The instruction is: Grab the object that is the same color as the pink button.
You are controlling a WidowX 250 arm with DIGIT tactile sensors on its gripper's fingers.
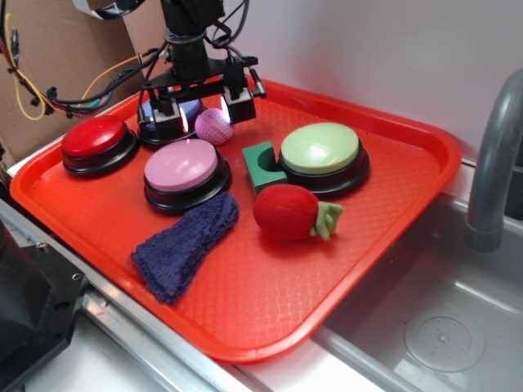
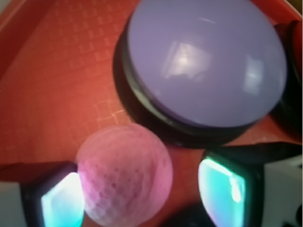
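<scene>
I'm seeing the pink ball (image 2: 124, 176) in the wrist view at 6 o'clock, touching one pad, with a gap to the other. The gripper (image 1: 203, 109) is standing wide, unclosed. Closing off-centre risks squirting it toward the lavender button (image 2: 207, 64) at 12.

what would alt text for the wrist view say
A pink dimpled ball sits between the two glowing pads of the open gripper, touching the left one in the picture. Behind it, a lavender button on a black base stands on the red tray.
</scene>
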